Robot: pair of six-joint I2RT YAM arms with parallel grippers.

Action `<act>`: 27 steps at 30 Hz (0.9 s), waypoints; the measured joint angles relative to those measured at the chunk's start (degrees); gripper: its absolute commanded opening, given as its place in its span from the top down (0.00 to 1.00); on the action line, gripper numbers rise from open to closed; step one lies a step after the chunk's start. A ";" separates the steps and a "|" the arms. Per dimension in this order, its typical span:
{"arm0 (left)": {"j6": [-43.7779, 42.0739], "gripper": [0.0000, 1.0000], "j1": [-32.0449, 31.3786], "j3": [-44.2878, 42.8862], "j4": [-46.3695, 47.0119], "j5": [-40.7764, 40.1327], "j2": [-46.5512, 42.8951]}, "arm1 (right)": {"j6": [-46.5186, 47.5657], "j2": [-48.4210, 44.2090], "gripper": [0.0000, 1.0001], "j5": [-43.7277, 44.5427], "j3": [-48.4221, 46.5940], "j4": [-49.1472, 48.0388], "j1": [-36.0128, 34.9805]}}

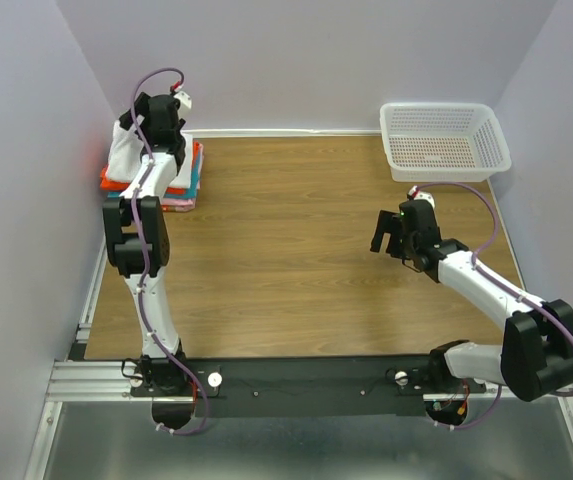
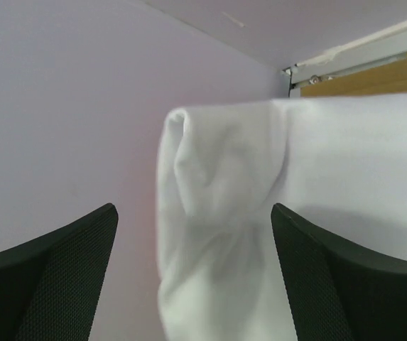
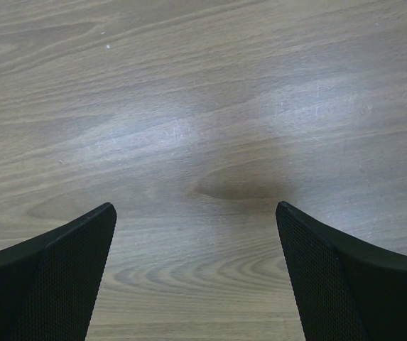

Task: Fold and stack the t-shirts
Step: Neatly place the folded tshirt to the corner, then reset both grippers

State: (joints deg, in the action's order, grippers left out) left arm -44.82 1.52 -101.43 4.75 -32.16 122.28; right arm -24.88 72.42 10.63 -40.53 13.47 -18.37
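Shirt stack (image 1: 190,184) half behind L arm (image 1: 136,238), white tee (image 1: 123,150) on top

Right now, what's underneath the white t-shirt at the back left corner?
A stack of folded t-shirts: an orange-red edge, a teal edge and a pink edge show beneath the white t-shirt. Their tops are covered by it and by the left arm.

White t-shirt (image 2: 217,234); folded shirts (image 1: 181,203) orange-red, teal, pink; basket (image 1: 446,172) white mesh.
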 measured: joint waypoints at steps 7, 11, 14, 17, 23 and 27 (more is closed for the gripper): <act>3.19 0.02 0.26 -1.09 -1.05 -0.15 -1.11 | 0.17 -0.11 0.00 -0.22 -0.37 0.17 0.00; 7.30 0.02 0.22 -1.09 -4.46 2.49 -4.76 | 0.26 -1.60 0.00 -0.90 -0.35 0.66 0.00; 10.60 0.02 -0.20 -1.09 -7.15 5.25 -9.01 | 0.28 -3.67 0.00 -1.18 -0.35 1.07 0.00; 15.17 0.02 -0.70 -1.11 -9.07 8.26 -14.60 | 0.04 -6.97 0.00 -1.70 -0.31 1.55 0.00; 28.68 0.01 -2.67 0.02 -11.19 18.40 -25.64 | -0.28 -12.07 0.00 -3.69 0.02 1.95 0.00; 40.65 0.02 -4.83 5.75 -11.08 23.41 -32.74 | -0.42 -14.32 0.00 -4.42 0.57 3.41 0.00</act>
State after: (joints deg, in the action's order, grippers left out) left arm -4.16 -3.31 -95.68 -6.33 -8.75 89.54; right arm -25.30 58.11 6.22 -39.97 16.88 -18.37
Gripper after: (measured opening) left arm 0.985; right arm 0.997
